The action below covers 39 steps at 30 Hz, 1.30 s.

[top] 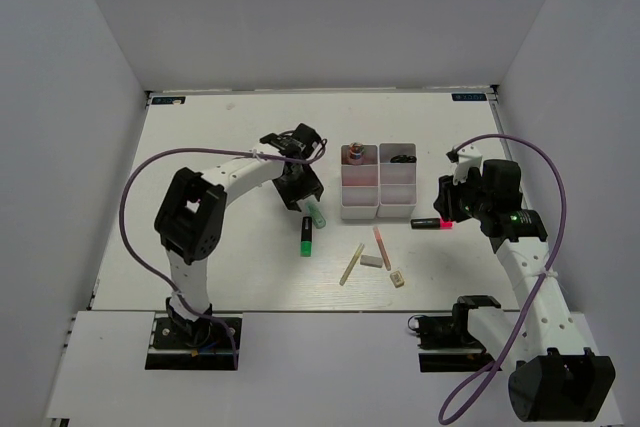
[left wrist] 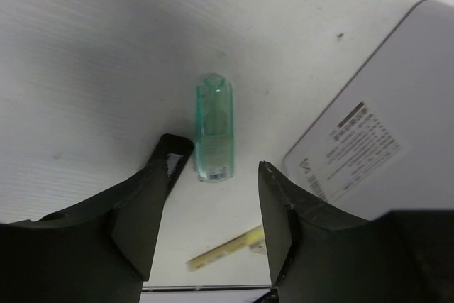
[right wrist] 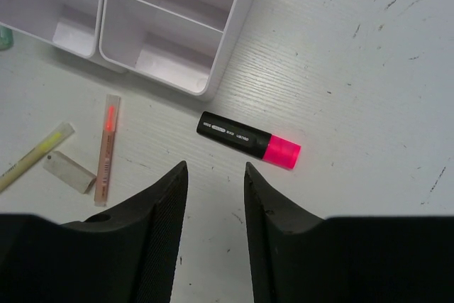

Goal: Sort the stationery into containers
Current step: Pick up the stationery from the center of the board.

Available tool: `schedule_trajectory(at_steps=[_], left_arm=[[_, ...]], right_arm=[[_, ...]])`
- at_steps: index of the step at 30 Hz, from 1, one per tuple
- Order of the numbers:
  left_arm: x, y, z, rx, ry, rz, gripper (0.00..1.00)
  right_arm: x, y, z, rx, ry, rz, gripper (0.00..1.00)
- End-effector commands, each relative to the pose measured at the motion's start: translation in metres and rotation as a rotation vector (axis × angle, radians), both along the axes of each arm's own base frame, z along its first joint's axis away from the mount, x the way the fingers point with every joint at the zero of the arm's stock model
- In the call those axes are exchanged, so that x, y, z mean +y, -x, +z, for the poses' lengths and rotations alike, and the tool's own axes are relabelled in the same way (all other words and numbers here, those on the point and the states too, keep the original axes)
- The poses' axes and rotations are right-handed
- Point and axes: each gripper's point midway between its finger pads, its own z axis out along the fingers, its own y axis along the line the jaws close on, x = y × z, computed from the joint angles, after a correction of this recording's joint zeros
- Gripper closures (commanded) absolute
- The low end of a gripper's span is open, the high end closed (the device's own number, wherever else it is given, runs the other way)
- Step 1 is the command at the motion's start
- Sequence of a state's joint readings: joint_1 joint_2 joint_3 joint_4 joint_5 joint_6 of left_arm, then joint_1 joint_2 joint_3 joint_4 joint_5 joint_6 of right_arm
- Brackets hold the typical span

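- The containers [top: 360, 214], six white bins joined in two rows of three, stand on the desk [top: 250, 277] a little right of its middle, toward the far edge.
- The black-handled scissors [top: 403, 158] lie in the far-right bin. A bin farther back on the left shows something pink, which I cannot name.
- The left gripper [top: 300, 195] hangs just left of the containers with its jaws spread wide, and it holds nothing.
- In the left wrist view the mint-green marker [left wrist: 213, 127] lies flat on the desk. Its near end is between the two fingertips [left wrist: 174, 157], with a small gap on each side.
- The black-green marker [top: 306, 237] lies flat close to the mint-green one, on the side of the near edge.
- The right gripper [right wrist: 213, 175] is near the right side of the containers. Its jaws are parted by a narrow gap and there is nothing between them.
- The black-pink marker [right wrist: 248, 140] lies flat on the desk just beyond these fingertips. It is beside the near-right corner of the containers but apart from it, and its pink cap points to the right edge.
- Between the containers and the near edge lie the pink stick [top: 382, 247] and the cream stick [top: 352, 264], with the grey eraser [top: 371, 260] between them, just beside the pink stick.
- The tan eraser [top: 397, 279] lies apart from them, closest to the near edge.
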<state>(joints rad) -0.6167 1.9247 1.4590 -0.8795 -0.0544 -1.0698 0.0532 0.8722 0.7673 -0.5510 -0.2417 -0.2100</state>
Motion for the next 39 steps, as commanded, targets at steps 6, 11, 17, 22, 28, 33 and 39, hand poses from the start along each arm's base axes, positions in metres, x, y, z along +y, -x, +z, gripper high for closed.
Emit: schedule_trajectory(at_steps=[6,11,17,22,28,33,39], left_arm=[[-0.035,-0.029,0.005,0.005,0.139,0.113,0.35],[-0.029,-0.026,-0.007,0.045,0.118,0.119,0.35],[-0.022,-0.016,-0.013,0.075,0.083,0.098,0.35],[-0.021,-0.013,-0.023,0.114,0.061,0.088,0.35],[-0.018,-0.009,-0.032,0.163,0.018,0.059,0.37],[-0.018,-0.009,-0.034,0.176,-0.001,0.046,0.44],[-0.019,-0.005,-0.034,0.2,-0.039,-0.003,0.63]], right_arm=[[-0.003,-0.004,0.005,-0.038,0.015,-0.01,0.59],[-0.004,-0.005,0.007,-0.049,0.017,-0.014,0.59],[-0.005,-0.005,0.007,-0.051,0.02,-0.015,0.58],[-0.005,-0.005,0.009,-0.058,0.02,-0.019,0.58],[-0.006,-0.006,0.01,-0.063,0.023,-0.022,0.58],[-0.007,-0.005,0.01,-0.063,0.024,-0.027,0.56],[-0.008,-0.006,0.012,-0.076,0.026,-0.033,0.56]])
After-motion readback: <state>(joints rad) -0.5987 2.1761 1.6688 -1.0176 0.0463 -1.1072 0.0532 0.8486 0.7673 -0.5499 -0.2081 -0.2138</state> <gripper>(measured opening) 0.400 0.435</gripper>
